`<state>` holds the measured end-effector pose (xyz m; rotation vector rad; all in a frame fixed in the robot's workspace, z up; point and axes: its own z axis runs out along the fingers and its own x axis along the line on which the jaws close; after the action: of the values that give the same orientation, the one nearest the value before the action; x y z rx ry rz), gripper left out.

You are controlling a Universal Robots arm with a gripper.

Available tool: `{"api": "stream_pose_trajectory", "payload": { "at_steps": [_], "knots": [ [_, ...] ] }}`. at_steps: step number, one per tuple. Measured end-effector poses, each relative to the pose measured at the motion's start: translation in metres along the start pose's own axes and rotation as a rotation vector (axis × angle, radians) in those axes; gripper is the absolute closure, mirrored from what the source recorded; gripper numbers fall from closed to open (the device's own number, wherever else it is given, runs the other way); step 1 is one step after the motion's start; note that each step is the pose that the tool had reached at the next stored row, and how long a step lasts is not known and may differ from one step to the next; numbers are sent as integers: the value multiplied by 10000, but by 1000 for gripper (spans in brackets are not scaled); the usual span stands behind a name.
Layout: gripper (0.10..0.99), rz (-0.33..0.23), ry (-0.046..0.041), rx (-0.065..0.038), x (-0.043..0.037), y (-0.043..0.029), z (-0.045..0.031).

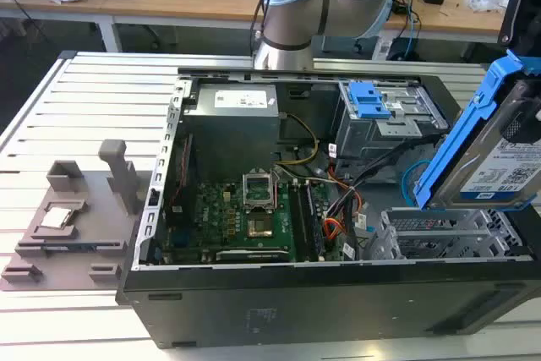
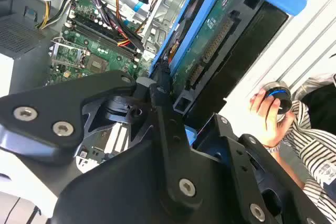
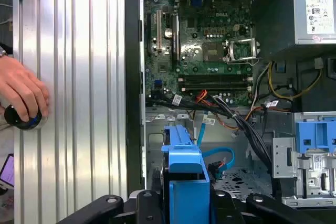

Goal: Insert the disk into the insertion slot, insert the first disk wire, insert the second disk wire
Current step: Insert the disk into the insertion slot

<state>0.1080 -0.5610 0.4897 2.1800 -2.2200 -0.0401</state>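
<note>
Locate the disk [image 1: 494, 154], a grey hard drive with a white printed label framed by a bright blue plastic carrier, at the exterior view's right. It hangs in the air, steeply tilted, just above the insertion slot [image 1: 439, 238], a silver perforated sheet-metal drive cage with stacked rectangular bays. The disk is not yet in a bay. You cannot tell whether its lower edge touches the cage.

Check the gripper [image 2: 170, 93] in the second wrist view. Its black fingers [image 2: 157, 114] are closed against the blue carrier and clamp the disk between them.

Note that the cage sits in a corner of the open black computer case [image 1: 296, 302]. Beside it lies the green motherboard [image 1: 237, 217], with a bundle of orange, red and black cables [image 1: 342, 209] between the two. A light blue flat cable [image 3: 220, 156] loops over the perforated cage floor in the first wrist view. Further back in the case stands a grey metal cage bearing a blue tab [image 1: 372, 103], next to a grey box with a white label [image 1: 232, 107].

The case rests on a slatted aluminium table [image 1: 84, 107]. A grey plastic fixture [image 1: 76, 217] lies on the table at the exterior view's left, well apart from the disk.

Observe a person's hand [image 3: 21, 90] resting on a round black knob [image 3: 21, 119] at the table's edge.
</note>
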Motion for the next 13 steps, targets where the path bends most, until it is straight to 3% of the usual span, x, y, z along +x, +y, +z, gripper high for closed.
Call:
{"api": "stream_pose_trajectory", "payload": {
  "at_steps": [13],
  "knots": [
    [725, -1, 0, 0, -1, -1, 106]
  ]
}}
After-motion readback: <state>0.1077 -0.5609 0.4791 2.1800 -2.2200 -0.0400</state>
